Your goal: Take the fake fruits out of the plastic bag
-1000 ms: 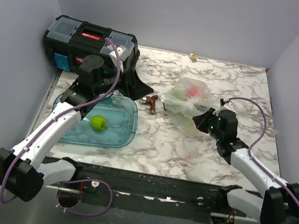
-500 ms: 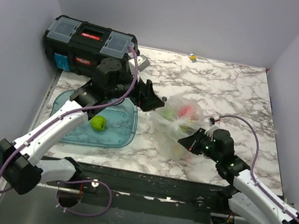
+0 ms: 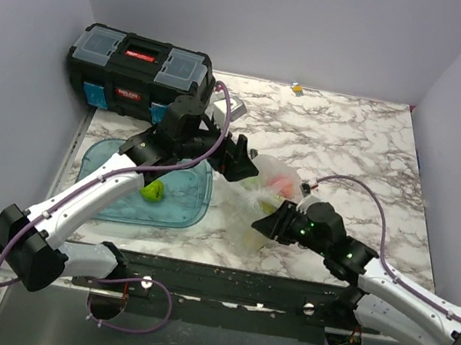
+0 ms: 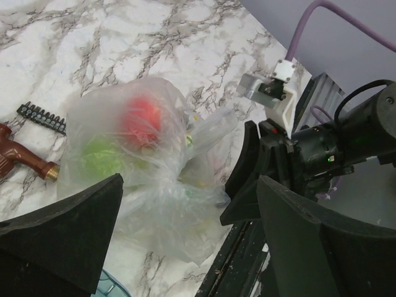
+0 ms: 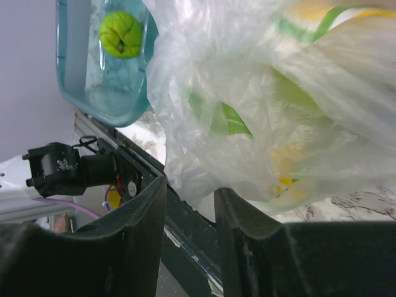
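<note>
— Both arms had swung in on the bag [image 3: 270, 190] since before?
— Yes. It lay at three o'clock of the tray [image 3: 192, 210], fruits [image 4: 141, 117] inside. At its ten o'clock the left gripper [image 3: 240, 161] gaped wide; at six o'clock the right gripper [image 3: 268, 224] was narrowly parted.

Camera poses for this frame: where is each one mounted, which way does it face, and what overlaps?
Top external: fixed above and behind the arm bases, looking down on the marble table; both arms, left hand and right hand show.
Left wrist: on the left arm, looking down at the plastic bag; own fingers frame it, right hand beyond.
Right wrist: beside the bag, facing the blue tray and near table edge; own fingers at bottom.
Shared: all see the bag; top and right wrist see the tray's lime-green ball.
</note>
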Controlling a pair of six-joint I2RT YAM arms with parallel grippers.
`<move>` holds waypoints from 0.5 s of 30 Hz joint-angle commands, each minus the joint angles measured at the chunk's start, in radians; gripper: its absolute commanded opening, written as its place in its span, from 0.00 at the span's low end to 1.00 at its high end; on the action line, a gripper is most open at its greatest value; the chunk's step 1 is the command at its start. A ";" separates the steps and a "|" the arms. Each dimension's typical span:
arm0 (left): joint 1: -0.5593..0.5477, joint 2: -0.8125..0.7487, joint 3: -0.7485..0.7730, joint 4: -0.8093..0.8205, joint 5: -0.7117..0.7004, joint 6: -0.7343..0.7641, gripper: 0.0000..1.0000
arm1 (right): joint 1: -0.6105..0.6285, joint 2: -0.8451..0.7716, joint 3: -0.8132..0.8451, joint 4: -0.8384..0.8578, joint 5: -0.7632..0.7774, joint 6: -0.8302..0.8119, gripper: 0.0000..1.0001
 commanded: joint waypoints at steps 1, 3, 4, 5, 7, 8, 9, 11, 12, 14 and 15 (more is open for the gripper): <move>-0.020 -0.056 -0.015 0.038 -0.061 0.018 0.88 | 0.006 -0.088 0.056 -0.167 0.133 -0.010 0.42; -0.025 -0.057 -0.014 0.034 -0.064 0.014 0.88 | 0.006 -0.122 0.083 -0.221 0.167 -0.019 0.46; -0.026 -0.054 -0.009 0.029 -0.059 0.011 0.88 | 0.007 -0.134 0.100 -0.254 0.191 -0.025 0.48; -0.028 -0.052 -0.007 0.028 -0.054 0.008 0.88 | 0.005 -0.148 0.113 -0.281 0.228 -0.032 0.50; -0.032 -0.056 -0.011 0.035 -0.053 0.003 0.88 | 0.006 -0.160 0.153 -0.336 0.305 -0.036 0.52; -0.032 -0.060 -0.015 0.040 -0.056 0.003 0.87 | 0.005 -0.155 0.175 -0.361 0.345 -0.038 0.53; -0.034 -0.066 -0.018 0.044 -0.060 0.003 0.87 | 0.004 -0.142 0.193 -0.376 0.368 -0.043 0.53; -0.035 -0.075 -0.021 0.047 -0.066 0.004 0.87 | 0.007 -0.093 0.240 -0.388 0.404 -0.058 0.53; -0.034 -0.082 -0.028 0.052 -0.071 0.005 0.87 | 0.006 -0.058 0.268 -0.395 0.421 -0.063 0.53; -0.037 -0.101 -0.042 0.068 -0.085 0.009 0.87 | 0.005 0.009 0.326 -0.408 0.451 -0.068 0.53; -0.038 -0.109 -0.047 0.075 -0.091 0.012 0.87 | 0.004 0.046 0.350 -0.411 0.463 -0.079 0.55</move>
